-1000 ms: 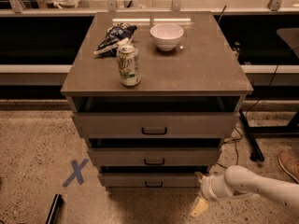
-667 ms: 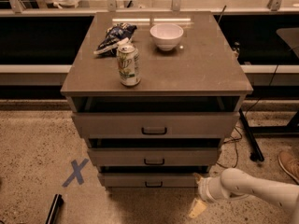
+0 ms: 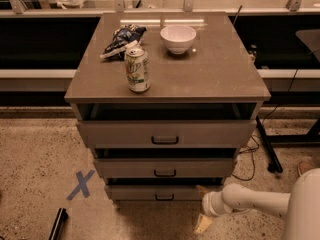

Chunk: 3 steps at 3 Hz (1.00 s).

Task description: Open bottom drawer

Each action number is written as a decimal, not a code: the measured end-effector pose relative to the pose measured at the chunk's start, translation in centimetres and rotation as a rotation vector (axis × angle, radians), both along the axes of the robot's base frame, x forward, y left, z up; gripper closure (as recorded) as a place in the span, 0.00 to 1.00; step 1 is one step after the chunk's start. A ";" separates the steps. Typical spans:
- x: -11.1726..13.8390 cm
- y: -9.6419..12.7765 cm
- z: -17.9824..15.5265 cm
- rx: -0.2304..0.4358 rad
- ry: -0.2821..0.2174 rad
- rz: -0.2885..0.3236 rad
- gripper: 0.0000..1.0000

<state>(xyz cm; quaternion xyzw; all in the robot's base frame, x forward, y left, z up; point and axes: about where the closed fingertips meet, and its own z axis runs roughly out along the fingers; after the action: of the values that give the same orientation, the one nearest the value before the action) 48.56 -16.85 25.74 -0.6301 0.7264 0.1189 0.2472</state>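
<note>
Gripper (image 3: 201, 206), at the end of my white arm (image 3: 250, 204), low at the lower right, just off the right front corner of the cabinet and close above the speckled floor (image 3: 35, 154). My two tan fingers (image 3: 202, 224) stand apart with nothing between them: the upper one lies near the right end of the bottom drawer (image 3: 145, 192), the lower one points down toward the floor. Whether the upper finger touches the drawer front I cannot tell.

Bottom drawer: lowest of three grey-beige fronts, directly under the middle drawer (image 3: 130, 168) and the top drawer (image 3: 120, 133). Its small black pull (image 3: 164, 197) sits at the centre of the front, well to the left of my gripper and free of it. Dark gaps show above each of the three fronts.

Cabinet top (image 3: 215, 69): a green-and-white drink can (image 3: 137, 69) upright near the front left; a white bowl (image 3: 178, 38) behind it toward the centre; a crumpled blue snack bag (image 3: 121, 41) to the left of the bowl.

Floor: a blue tape cross (image 3: 81, 184) to the left of the drawers; a black object (image 3: 58, 223) at the lower left edge; a black stand leg (image 3: 267, 146) and thin cables (image 3: 247, 176) to the right of the cabinet, behind my arm. Nothing lies between my gripper and the pull.
</note>
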 end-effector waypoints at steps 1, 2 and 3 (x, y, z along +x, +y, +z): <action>2.2 -0.4 -1.9 -0.006 -0.010 0.018 0.00; 4.2 -1.8 -4.1 -0.004 0.016 0.008 0.00; 6.3 -2.6 -5.9 -0.015 0.040 -0.012 0.08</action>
<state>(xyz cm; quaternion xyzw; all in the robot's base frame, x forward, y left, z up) 54.86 -19.43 19.82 -0.6249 0.7360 0.1245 0.2288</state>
